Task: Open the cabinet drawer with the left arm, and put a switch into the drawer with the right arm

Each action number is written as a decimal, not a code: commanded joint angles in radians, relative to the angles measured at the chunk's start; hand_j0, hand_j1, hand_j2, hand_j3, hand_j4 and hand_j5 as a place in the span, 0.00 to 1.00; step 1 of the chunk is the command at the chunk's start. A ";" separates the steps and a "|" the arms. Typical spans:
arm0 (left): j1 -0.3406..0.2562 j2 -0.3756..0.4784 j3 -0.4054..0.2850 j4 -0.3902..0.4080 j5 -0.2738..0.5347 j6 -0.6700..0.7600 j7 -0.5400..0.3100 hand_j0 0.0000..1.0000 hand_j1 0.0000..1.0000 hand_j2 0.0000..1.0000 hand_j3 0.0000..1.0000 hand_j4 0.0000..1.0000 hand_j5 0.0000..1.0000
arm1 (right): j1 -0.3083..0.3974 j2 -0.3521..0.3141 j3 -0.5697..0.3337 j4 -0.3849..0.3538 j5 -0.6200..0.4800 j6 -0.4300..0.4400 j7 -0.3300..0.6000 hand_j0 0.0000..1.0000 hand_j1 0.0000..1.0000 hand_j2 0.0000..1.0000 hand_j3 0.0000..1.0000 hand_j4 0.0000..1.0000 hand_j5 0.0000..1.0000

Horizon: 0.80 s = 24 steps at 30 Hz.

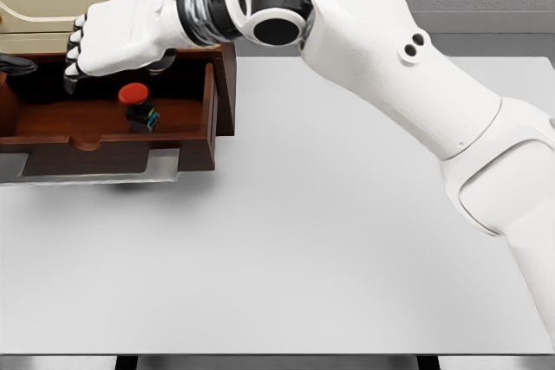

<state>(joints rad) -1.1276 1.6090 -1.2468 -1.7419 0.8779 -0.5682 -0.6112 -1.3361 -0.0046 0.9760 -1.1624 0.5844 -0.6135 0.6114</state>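
The open drawer [104, 132] at far left holds the red-capped switch [139, 107], with the right hand [108, 41] above it, fingers loosely spread, holding nothing.

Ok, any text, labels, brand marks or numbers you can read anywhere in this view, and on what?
None readable.
Switch in the open drawer: red cap, dark body, no legible marking.
Right hand and arm: plain white, no lettering.
Table: no print.

Single head view, angled down over table [303, 257] toward drawer [113, 123].
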 commanded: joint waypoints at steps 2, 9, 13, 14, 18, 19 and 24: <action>0.000 0.000 0.000 0.001 0.007 0.002 0.000 1.00 1.00 1.00 1.00 1.00 1.00 | -0.002 0.003 -0.007 -0.003 0.006 0.003 -0.001 1.00 1.00 1.00 1.00 1.00 1.00; 0.002 -0.015 -0.003 -0.007 0.010 0.004 0.000 1.00 1.00 1.00 1.00 1.00 1.00 | 0.192 -0.455 -0.218 -0.511 -0.135 0.003 -0.001 1.00 1.00 1.00 1.00 1.00 1.00; 0.000 -0.047 0.004 -0.022 -0.010 -0.043 0.000 1.00 1.00 1.00 1.00 1.00 1.00 | 0.437 -0.735 -0.634 -0.494 -0.271 0.003 -0.001 1.00 1.00 1.00 1.00 1.00 1.00; -0.001 -0.053 0.012 -0.024 -0.017 -0.043 0.000 1.00 1.00 1.00 1.00 1.00 1.00 | 0.478 -0.799 -0.640 -0.479 -0.282 0.003 -0.001 1.00 1.00 1.00 1.00 1.00 1.00; 0.000 -0.225 0.026 -0.024 -0.036 -0.043 0.000 1.00 1.00 1.00 1.00 1.00 1.00 | 0.632 -0.914 -0.643 -0.370 -0.307 0.003 -0.001 1.00 1.00 1.00 1.00 1.00 1.00; 0.000 -0.256 0.026 -0.024 -0.036 -0.043 0.000 1.00 1.00 1.00 1.00 1.00 1.00 | 0.641 -0.940 -0.642 -0.361 -0.307 0.003 -0.001 1.00 1.00 1.00 1.00 1.00 1.00; 0.002 -0.442 0.027 -0.024 -0.085 -0.043 0.000 1.00 1.00 1.00 1.00 1.00 1.00 | 0.683 -0.948 -0.631 -0.326 -0.304 0.003 -0.001 1.00 1.00 1.00 1.00 1.00 1.00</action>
<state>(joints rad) -1.1259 1.2304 -1.2221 -1.7655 0.8029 -0.6130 -0.6111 -0.6520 -0.9365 0.3453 -1.5028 0.2891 -0.6142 0.6115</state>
